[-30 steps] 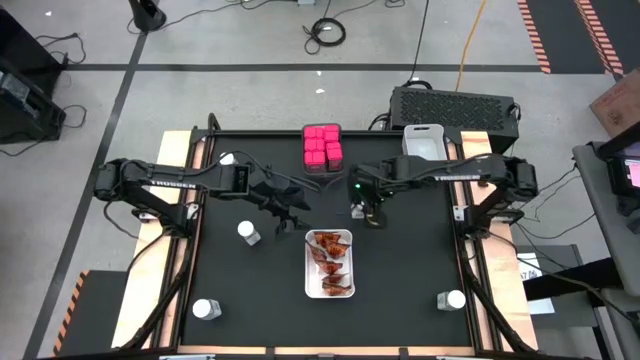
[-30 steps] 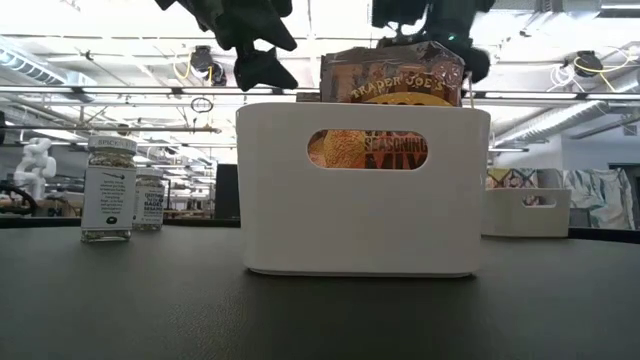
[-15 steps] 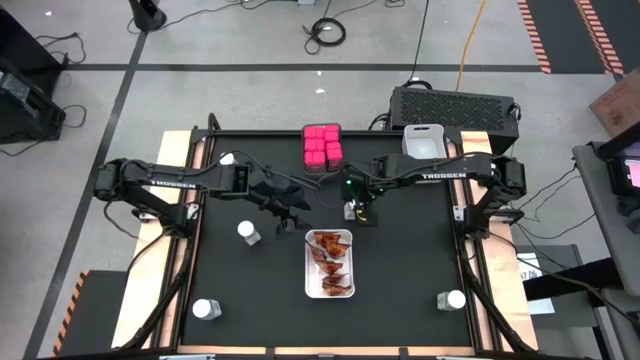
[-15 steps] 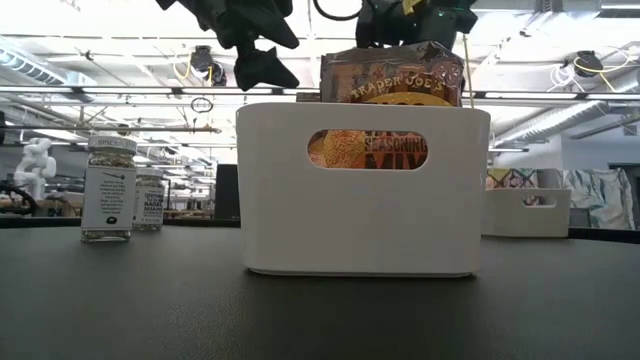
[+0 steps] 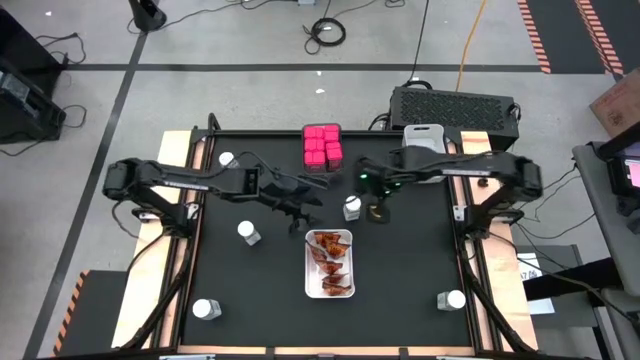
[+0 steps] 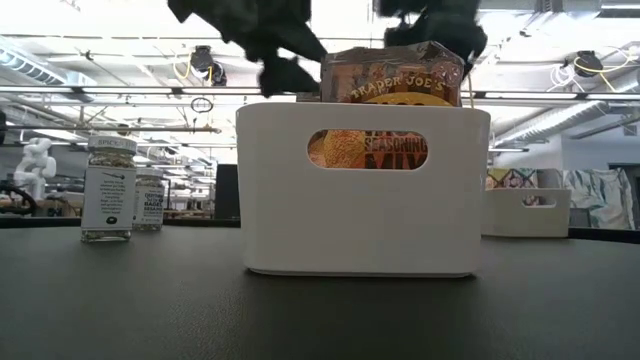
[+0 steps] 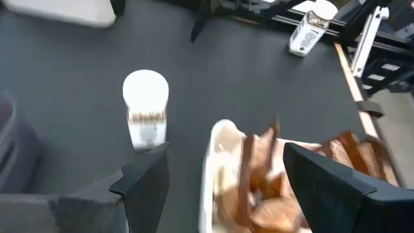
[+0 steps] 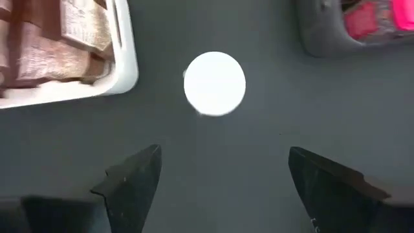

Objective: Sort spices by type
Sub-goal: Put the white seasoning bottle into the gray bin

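Observation:
A small clear jar with a white cap (image 5: 352, 207) stands upright on the table just beyond the far end of the white tray (image 5: 309, 272). Crinkly red-orange packets (image 5: 330, 258) lie in that tray. My right gripper (image 5: 378, 209) is open and hangs just to the right of the jar, whose cap (image 8: 215, 84) shows ahead of the fingers. My left gripper (image 5: 300, 208) is open to the left of the jar (image 7: 145, 107), near the tray's far left corner. Pink cube boxes (image 5: 322, 147) sit in a grey bin at the far edge.
More white-capped jars stand at the left (image 5: 248, 232), the near left corner (image 5: 207, 310), the far left (image 5: 228, 158) and the near right corner (image 5: 455, 299). A second bin (image 5: 423, 140) sits at the far edge, right of the pink boxes.
My right gripper was over the jar near the tray's far end. It has since drawn back toward the table's right edge, leaving the jar standing free. My left gripper has moved right, toward the jar and the tray.

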